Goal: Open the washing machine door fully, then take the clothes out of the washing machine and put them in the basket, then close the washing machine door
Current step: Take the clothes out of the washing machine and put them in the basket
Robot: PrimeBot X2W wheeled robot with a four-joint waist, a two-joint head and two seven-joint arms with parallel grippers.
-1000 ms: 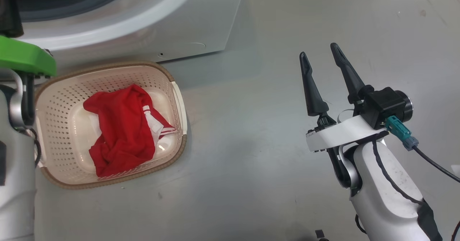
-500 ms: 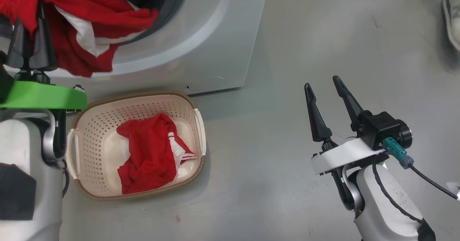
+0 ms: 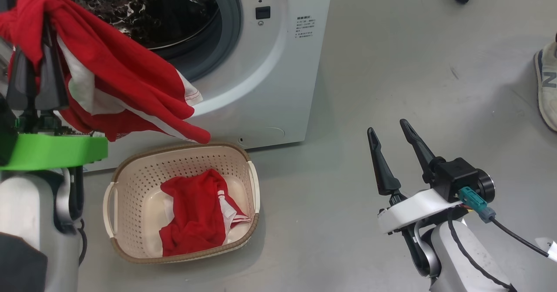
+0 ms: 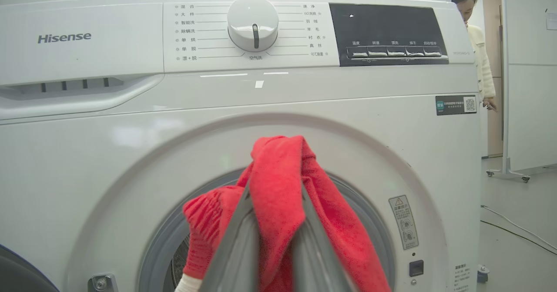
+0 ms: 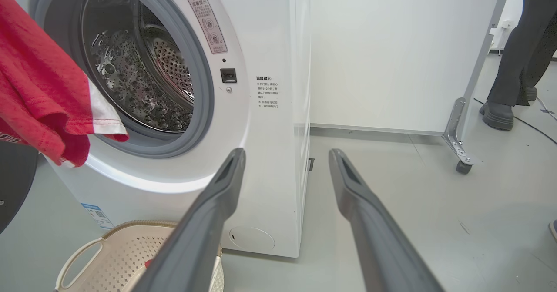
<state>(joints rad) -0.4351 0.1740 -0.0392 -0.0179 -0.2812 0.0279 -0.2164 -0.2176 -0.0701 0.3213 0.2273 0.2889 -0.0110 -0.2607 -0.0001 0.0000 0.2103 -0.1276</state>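
The white washing machine [image 3: 270, 87] stands with its steel drum [image 5: 130, 74] exposed. The washing machine door's black rim [image 5: 13, 174] shows at the left edge, swung away from the opening. My left gripper [image 4: 275, 187] is shut on one of the clothes, a red garment with white trim [image 3: 122, 87] that drapes over the fingers and hangs in front of the opening, above the basket's far-left rim. The cream basket [image 3: 130, 183] sits on the floor against the machine with another red garment [image 3: 196, 218] inside. My right gripper [image 3: 387, 126] is open with nothing in it, out over the floor to the right.
A person's shoe [image 3: 546, 87] is on the floor at far right, and a person's legs [image 5: 518, 57] stand past a white wheeled panel [image 5: 391, 52]. Another person [image 4: 474, 44] stands behind the machine's right side. Grey floor lies between the basket and my right gripper.
The head camera has tilted up, bringing the drum opening into view. My left gripper has drawn the red garment out of the drum mouth. The right gripper has risen a little.
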